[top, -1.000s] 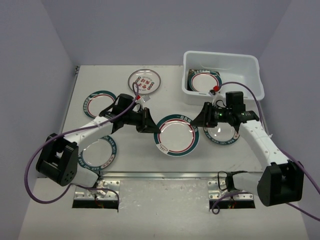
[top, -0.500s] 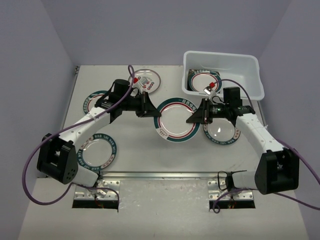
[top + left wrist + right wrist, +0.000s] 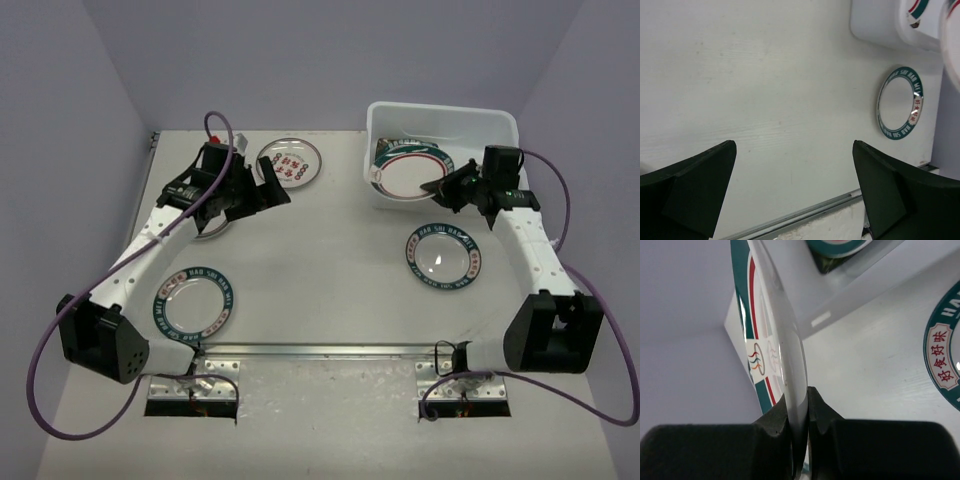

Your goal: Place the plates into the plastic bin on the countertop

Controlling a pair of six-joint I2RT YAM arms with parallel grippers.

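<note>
My right gripper is shut on the rim of a white teal-rimmed plate, held tilted over the front left corner of the white plastic bin. The right wrist view shows that plate edge-on, pinched between the right gripper's pads. Another plate lies in the bin beneath it. My left gripper hangs open and empty over the countertop, next to the red-patterned plate. Through the left gripper I see bare countertop and a teal-rimmed plate.
Teal-rimmed plates lie on the countertop at the right and near left; a third is mostly hidden under the left arm. A metal rail runs along the near edge. Grey walls enclose the sides.
The plate both grippers held at mid-table is now in the right gripper alone, carried back-right over the bin. The left gripper has opened and pulled back to the far left.
</note>
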